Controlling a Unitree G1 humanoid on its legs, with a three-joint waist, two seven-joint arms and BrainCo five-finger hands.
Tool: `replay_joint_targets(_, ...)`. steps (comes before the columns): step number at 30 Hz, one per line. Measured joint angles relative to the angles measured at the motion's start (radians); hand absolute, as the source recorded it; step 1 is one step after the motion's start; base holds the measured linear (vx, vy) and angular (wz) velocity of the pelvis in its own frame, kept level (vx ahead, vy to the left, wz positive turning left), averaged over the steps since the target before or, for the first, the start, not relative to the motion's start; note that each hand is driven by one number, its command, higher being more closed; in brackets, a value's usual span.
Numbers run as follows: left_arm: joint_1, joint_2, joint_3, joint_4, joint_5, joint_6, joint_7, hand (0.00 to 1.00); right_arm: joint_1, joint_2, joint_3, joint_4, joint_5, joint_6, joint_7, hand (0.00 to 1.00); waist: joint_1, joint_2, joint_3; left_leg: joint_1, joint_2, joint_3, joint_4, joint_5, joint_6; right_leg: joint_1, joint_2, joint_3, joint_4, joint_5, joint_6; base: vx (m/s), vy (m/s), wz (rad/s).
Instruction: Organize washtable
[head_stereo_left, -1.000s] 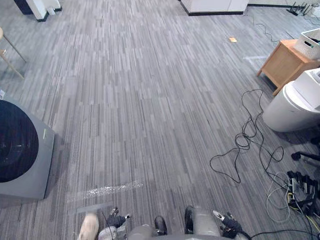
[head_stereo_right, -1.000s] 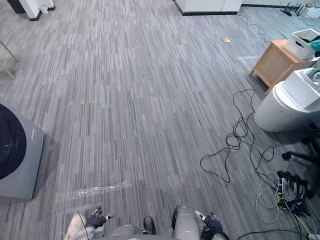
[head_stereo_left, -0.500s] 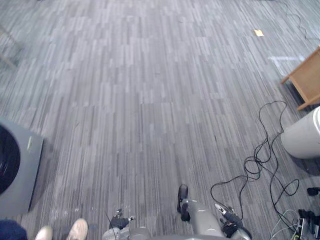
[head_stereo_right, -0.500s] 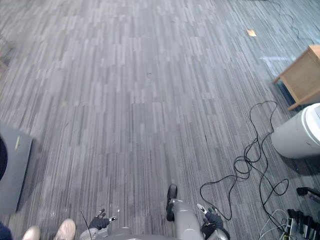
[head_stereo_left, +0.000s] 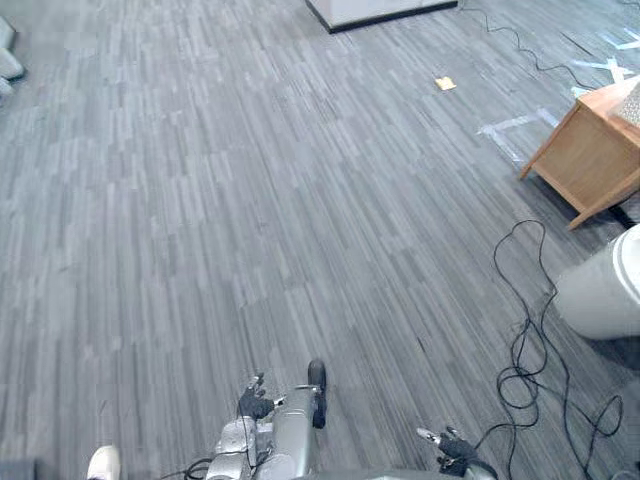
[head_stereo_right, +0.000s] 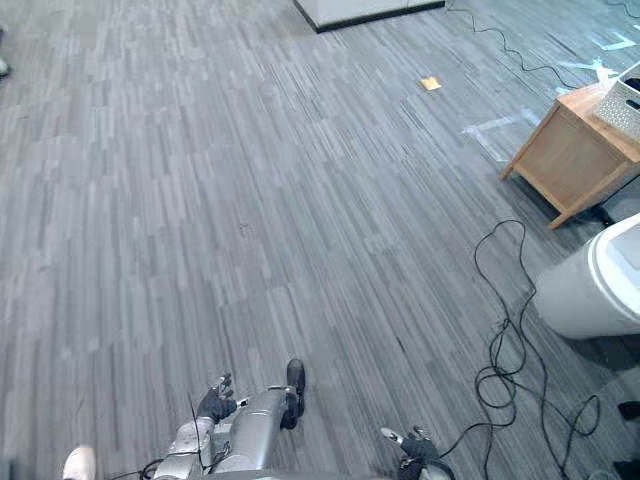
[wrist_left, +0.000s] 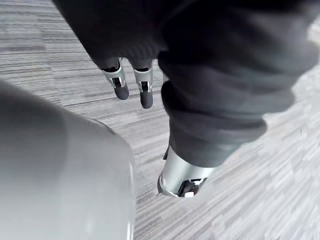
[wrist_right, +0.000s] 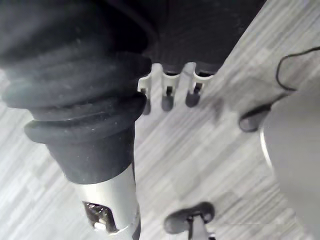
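No washtable or washing things are in sight; grey striped carpet floor spreads ahead. My left hand hangs low at the bottom edge of the eye views, its fingers straight and holding nothing, thumb apart. My right hand hangs at the lower right, its fingers relaxed over bare floor, empty too.
A wooden cabinet stands at the right with a white basket on it. A white round bin sits nearer me. A white unit's base is far ahead. A yellow scrap lies on the floor. A person's shoe is at lower left.
The camera has swung: the grey washing machine at the left has left the view, and the wooden cabinet and far white unit show again. Both hands still hang empty.
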Motion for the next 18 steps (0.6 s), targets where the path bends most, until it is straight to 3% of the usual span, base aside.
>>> replay_joint_targets(1, -0.001, 0.014, -0.001, 0.003, 0.02, 0.003, 0.004, 0.0, 0.004, 0.016, -0.002, 0.014, -0.02, 0.005, 0.001, 0.0, -0.002, -0.037, -0.012, 0.047, -0.019, 0.012, -0.012, -0.032, 0.014, -0.037, -0.009, 0.029, 0.128, 0.056, 0.088, 0.88, 0.188, 0.05)
replay_joint_targets(2, -0.002, 0.021, -0.003, 0.008, 0.028, 0.004, 0.005, 0.0, 0.005, 0.024, -0.005, 0.019, -0.023, 0.006, 0.002, 0.0, -0.002, -0.051, -0.011, 0.079, -0.029, 0.013, -0.013, -0.049, 0.021, -0.054, -0.003, 0.042, 0.196, 0.103, 0.151, 0.86, 0.159, 0.11)
replay_joint_targets(3, -0.001, 0.027, -0.008, 0.031, 0.031, 0.007, 0.005, 0.0, 0.006, 0.034, -0.012, 0.016, -0.018, 0.009, 0.006, 0.0, -0.006, -0.057, -0.013, 0.157, -0.036, 0.003, -0.028, -0.097, 0.023, -0.09, 0.027, 0.074, 0.35, 0.259, 0.305, 0.67, 0.124, 0.21)
replay_joint_targets(4, 0.002, 0.038, -0.034, 0.046, 0.035, 0.012, 0.006, 0.0, 0.009, 0.034, -0.011, 0.018, -0.012, 0.008, 0.013, 0.0, -0.021, -0.049, -0.007, 0.241, -0.048, -0.016, -0.049, -0.146, 0.023, -0.153, 0.048, 0.071, 0.555, 0.342, 0.327, 0.64, 0.109, 0.25)
replay_joint_targets(5, 0.002, 0.041, -0.04, 0.057, 0.041, 0.014, 0.006, 0.0, 0.008, 0.035, -0.011, 0.016, -0.011, 0.007, 0.016, 0.0, -0.027, -0.056, -0.01, 0.283, -0.061, -0.019, -0.064, -0.164, 0.025, -0.201, 0.04, 0.052, 0.668, 0.326, 0.327, 0.61, 0.086, 0.26)
replay_joint_targets(6, 0.003, 0.04, -0.041, 0.081, 0.049, 0.02, 0.007, 0.0, 0.011, 0.034, -0.011, -0.003, 0.0, 0.007, 0.017, 0.0, -0.033, -0.055, -0.011, 0.376, -0.077, -0.029, -0.105, -0.189, 0.032, -0.285, 0.019, -0.003, 0.829, 0.255, 0.316, 0.58, 0.055, 0.26)
replay_joint_targets(7, 0.008, 0.035, -0.043, 0.109, 0.048, 0.024, 0.007, 0.0, 0.017, 0.029, -0.014, -0.029, 0.021, 0.003, 0.017, 0.0, -0.055, -0.04, -0.01, 0.467, -0.082, -0.049, -0.149, -0.213, 0.039, -0.366, -0.008, -0.084, 0.894, 0.184, 0.269, 0.58, 0.043, 0.29)
replay_joint_targets(8, 0.01, 0.033, -0.042, 0.123, 0.047, 0.025, 0.007, 0.0, 0.021, 0.028, -0.017, -0.043, 0.03, -0.001, 0.017, 0.0, -0.058, -0.032, -0.011, 0.505, -0.081, -0.063, -0.17, -0.223, 0.038, -0.406, -0.018, -0.122, 0.897, 0.147, 0.226, 0.58, 0.016, 0.41)
replay_joint_targets(9, 0.006, 0.033, -0.042, 0.153, 0.028, 0.028, 0.005, 0.0, 0.025, 0.026, -0.03, -0.06, 0.06, -0.011, 0.017, 0.0, -0.067, -0.02, -0.008, 0.584, -0.077, -0.091, -0.208, -0.241, 0.045, -0.48, -0.028, -0.18, 0.852, 0.054, 0.14, 0.58, -0.032, 0.64)
replay_joint_targets(10, 0.005, 0.031, -0.038, 0.176, 0.017, 0.037, 0.004, 0.0, 0.025, 0.023, -0.055, -0.071, 0.079, -0.012, 0.017, 0.0, -0.088, -0.011, -0.008, 0.639, -0.069, -0.121, -0.222, -0.267, 0.046, -0.541, -0.03, -0.204, 0.741, 0.008, 0.122, 0.71, -0.09, 0.74)
replay_joint_targets(11, 0.005, 0.03, -0.037, 0.188, 0.01, 0.042, 0.004, 0.0, 0.026, 0.02, -0.06, -0.075, 0.088, -0.014, 0.016, 0.0, -0.096, -0.005, -0.006, 0.662, -0.064, -0.142, -0.222, -0.287, 0.046, -0.571, -0.03, -0.208, 0.671, -0.001, 0.124, 0.74, -0.163, 1.0)
replay_joint_targets(13, 0.011, 0.014, -0.02, 0.2, -0.002, 0.048, 0.003, 0.0, 0.036, 0.005, -0.072, -0.087, 0.116, -0.023, 0.013, 0.0, -0.114, 0.02, -0.006, 0.719, -0.033, -0.191, -0.234, -0.329, 0.043, -0.624, -0.037, -0.2, 0.331, 0.053, 0.132, 0.65, -0.194, 1.14)
replay_joint_targets(14, 0.016, 0.007, 0.013, 0.199, 0.001, 0.048, 0.001, 0.0, 0.057, 0.007, -0.083, -0.09, 0.118, -0.022, 0.01, 0.0, -0.125, 0.015, -0.007, 0.77, -0.026, -0.224, -0.264, -0.338, 0.042, -0.624, -0.085, -0.195, 0.006, 0.155, 0.176, 0.55, -0.209, 1.23)
replay_joint_targets(16, 0.041, -0.01, 0.101, 0.197, -0.003, 0.048, 0.005, 0.0, 0.08, 0.011, -0.098, -0.083, 0.128, -0.008, -0.003, 0.0, -0.136, 0.009, -0.012, 0.842, -0.004, -0.279, -0.26, -0.384, 0.038, -0.654, -0.108, -0.133, -0.02, 0.161, 0.167, 0.83, -0.367, 1.3)
replay_joint_targets(17, 0.048, -0.039, 0.168, 0.196, -0.007, 0.048, 0.008, 0.0, 0.096, 0.007, -0.116, -0.082, 0.143, -0.001, -0.007, 0.0, -0.139, 0.029, -0.023, 0.827, 0.025, -0.298, -0.143, -0.397, 0.028, -0.66, -0.075, -0.113, 0.073, 0.282, 0.153, 0.95, -0.443, 1.02)
replay_joint_targets(18, 0.052, -0.055, 0.202, 0.196, -0.009, 0.05, 0.006, 0.0, 0.103, 0.006, -0.145, -0.083, 0.145, 0.002, -0.005, 0.0, -0.138, 0.05, -0.043, 0.772, 0.051, -0.301, 0.002, -0.379, 0.001, -0.644, -0.056, -0.135, 0.097, 0.322, 0.147, 0.81, -0.389, 0.57)
